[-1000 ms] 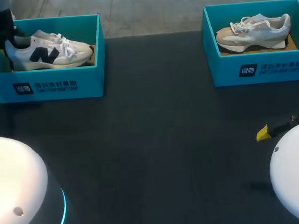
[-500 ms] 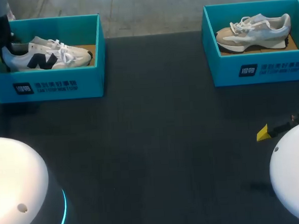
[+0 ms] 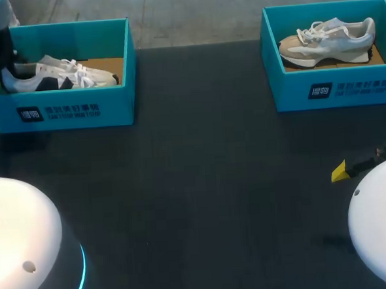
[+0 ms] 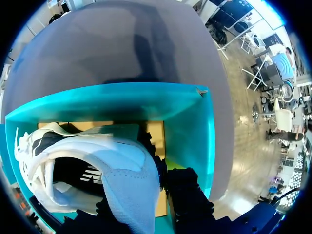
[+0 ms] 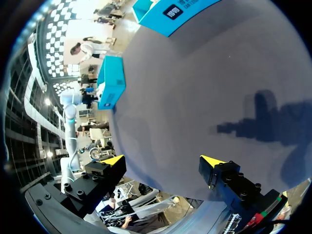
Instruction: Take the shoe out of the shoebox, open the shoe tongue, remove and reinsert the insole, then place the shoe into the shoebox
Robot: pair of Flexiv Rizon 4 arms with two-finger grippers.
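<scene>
The white shoe (image 3: 57, 74) has come down. One second ago it was a little higher inside the left shoebox (image 3: 79, 109), with the dark mark on its side fully showing. Now it lies low inside, partly hidden behind the front wall, and more of the brown box floor (image 3: 104, 63) shows behind it. The left gripper (image 3: 4, 64), at the heel, has sunk together with the shoe.

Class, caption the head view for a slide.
Left end effector at the heel of a white sneaker in the left teal shoebox; a grey sneaker in the right shoebox.
</scene>
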